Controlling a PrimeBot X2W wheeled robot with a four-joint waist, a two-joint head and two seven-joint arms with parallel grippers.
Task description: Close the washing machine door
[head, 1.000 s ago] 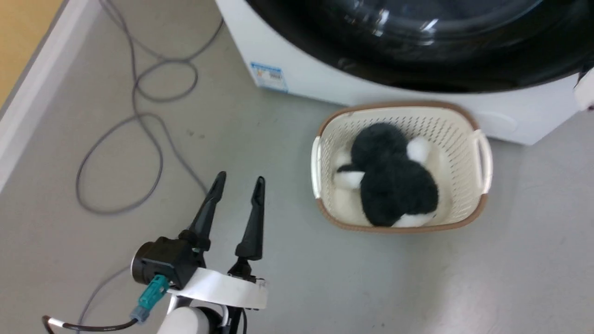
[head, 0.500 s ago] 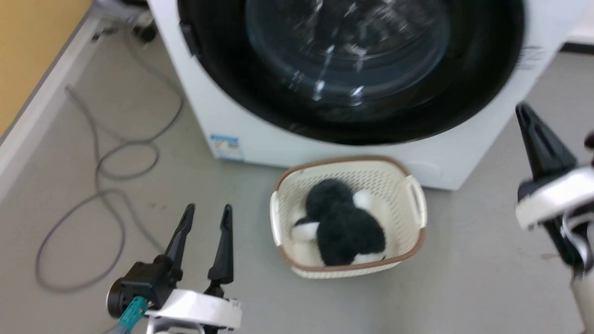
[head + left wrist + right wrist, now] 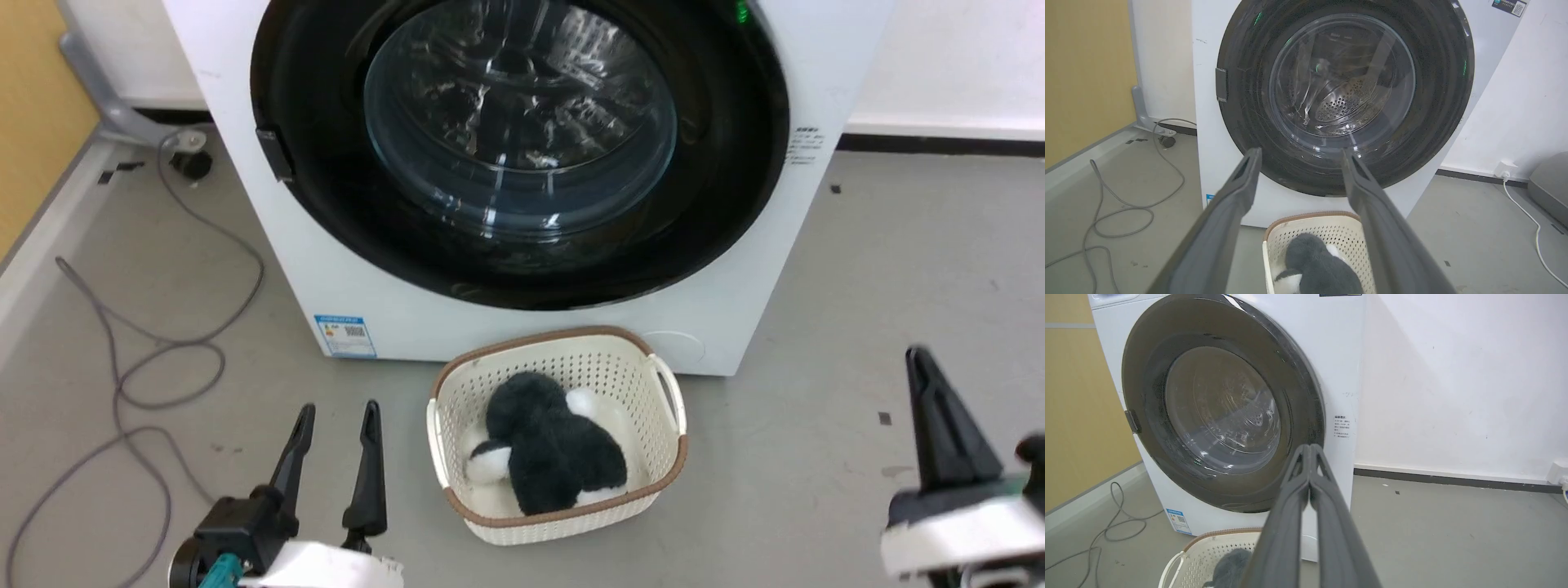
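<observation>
At the front of the white washing machine point(image 3: 384, 327), the washing machine door point(image 3: 522, 155) lies flush against the cabinet; on the grey floor point(image 3: 857, 245) just before it stands a cream perforated basket point(image 3: 571, 367) holding a black-and-white plush toy point(image 3: 547, 457); left of the basket the left claw point(image 3: 340, 407) hangs released, fingers apart; the right claw point(image 3: 1308, 447) is clenched, fingertips together on nothing

A cream basket point(image 3: 571, 359) holding a black-and-white plush toy point(image 3: 547, 445) stands near grey floor cables point(image 3: 261, 273).
</observation>
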